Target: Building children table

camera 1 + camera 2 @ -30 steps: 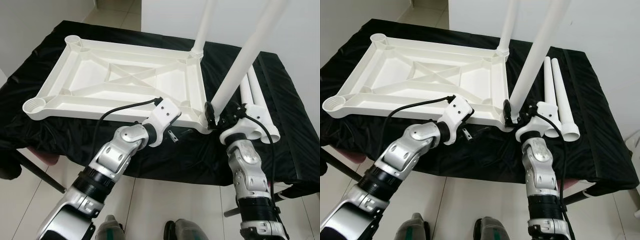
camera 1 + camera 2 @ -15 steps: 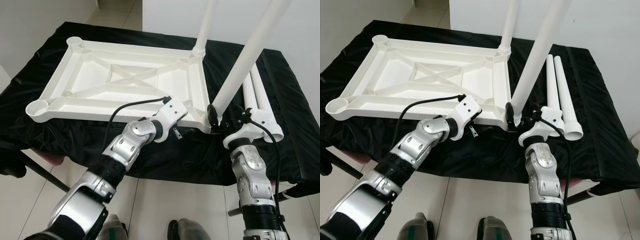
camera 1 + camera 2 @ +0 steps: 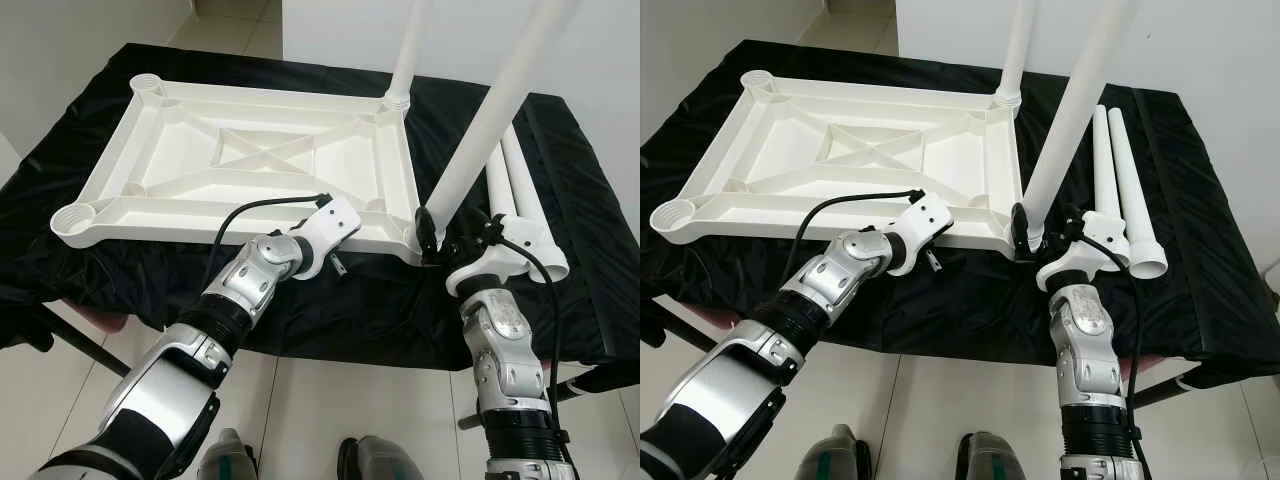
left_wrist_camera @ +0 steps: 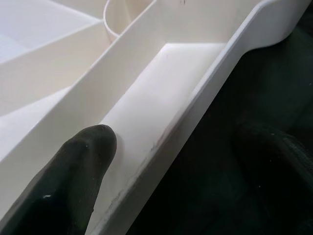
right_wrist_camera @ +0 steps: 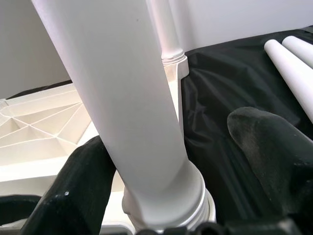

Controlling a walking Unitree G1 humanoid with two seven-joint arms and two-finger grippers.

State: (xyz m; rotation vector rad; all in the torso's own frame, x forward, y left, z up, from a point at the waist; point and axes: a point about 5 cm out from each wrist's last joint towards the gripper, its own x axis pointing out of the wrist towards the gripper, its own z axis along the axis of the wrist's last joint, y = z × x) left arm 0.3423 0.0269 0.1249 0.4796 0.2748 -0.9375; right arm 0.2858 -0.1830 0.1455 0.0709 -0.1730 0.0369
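Note:
The white table top point(image 3: 230, 205) lies upside down on a black cloth. One white leg point(image 3: 408, 50) stands upright in its far right corner. A second leg point(image 3: 490, 110) leans out of the near right corner socket. My right gripper point(image 3: 448, 236) is open around this leg's base: one finger point(image 5: 78, 191) touches the leg point(image 5: 122, 98), the other finger point(image 5: 269, 152) stands apart. My left gripper point(image 3: 335, 262) is open at the near rim point(image 4: 195, 107). One of its fingers point(image 4: 73, 171) is inside the frame's channel, the other point(image 4: 274, 161) over the cloth outside.
Two spare white legs point(image 3: 512, 190) lie side by side on the cloth to the right of the table top. The cloth-covered surface point(image 3: 560, 300) ends close in front of me, with tiled floor point(image 3: 330, 420) below. A white wall stands behind.
My left gripper has come down to the table top's near rim, with the forearm turned. The right gripper stays at the leaning leg's base.

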